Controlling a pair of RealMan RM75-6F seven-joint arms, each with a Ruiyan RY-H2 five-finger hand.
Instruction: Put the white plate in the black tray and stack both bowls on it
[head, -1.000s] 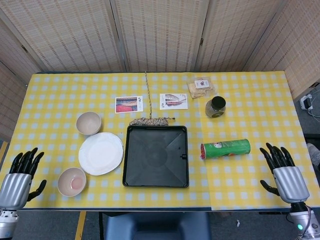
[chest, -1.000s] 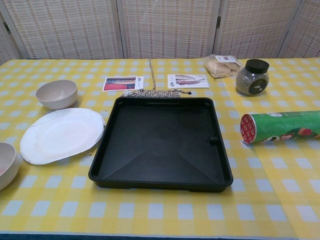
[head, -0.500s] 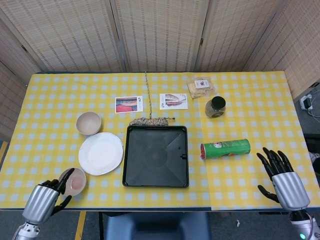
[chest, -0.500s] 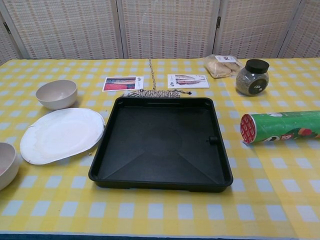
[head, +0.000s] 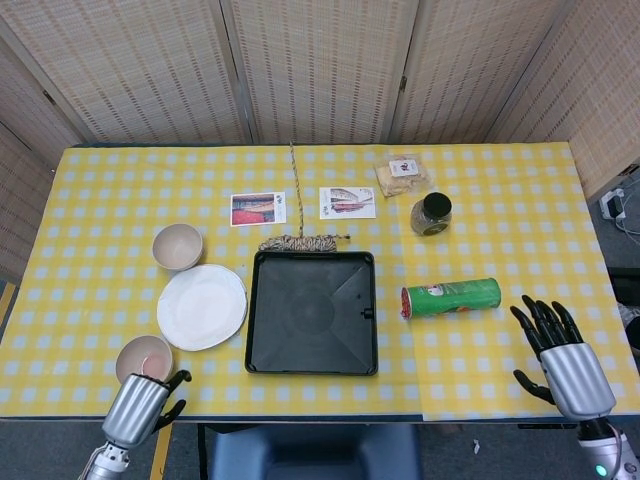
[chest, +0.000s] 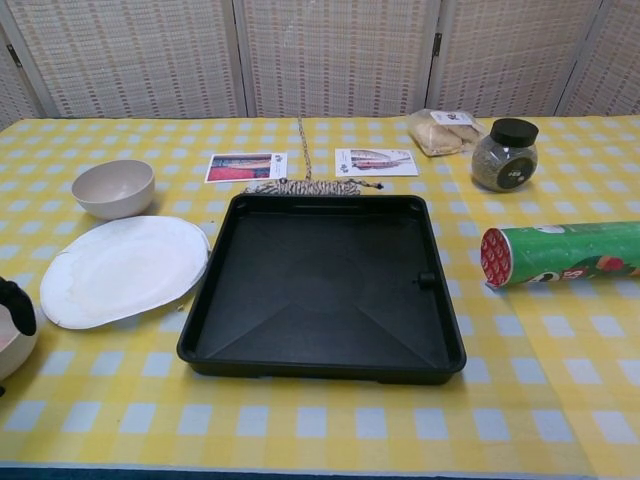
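At the table's near edge toward the left corner, the left hand (head: 140, 405) sits at the near rim of a bowl (head: 142, 358), its dark fingers (chest: 17, 303) reaching over that rim; whether they actually grip the bowl cannot be told. At the near right corner the right hand (head: 562, 352) is held over the tablecloth with its fingers spread, holding nothing.

Just beyond the near bowl lies the white plate (head: 201, 306), flat on the cloth and close beside the left wall of the black tray (head: 312, 312), which sits mid-table toward the near edge. Right of the tray a green tube can (head: 451, 297) lies on its side. Past the plate, a second bowl (head: 177, 246) stands upright, just touching or nearly touching the plate's far rim. A coil of twine (head: 300, 242) lies against the tray's far wall. Farther on are two picture cards (head: 258, 209), a dark-lidded jar (head: 431, 213) and a bag of food (head: 403, 176) toward the far edge.
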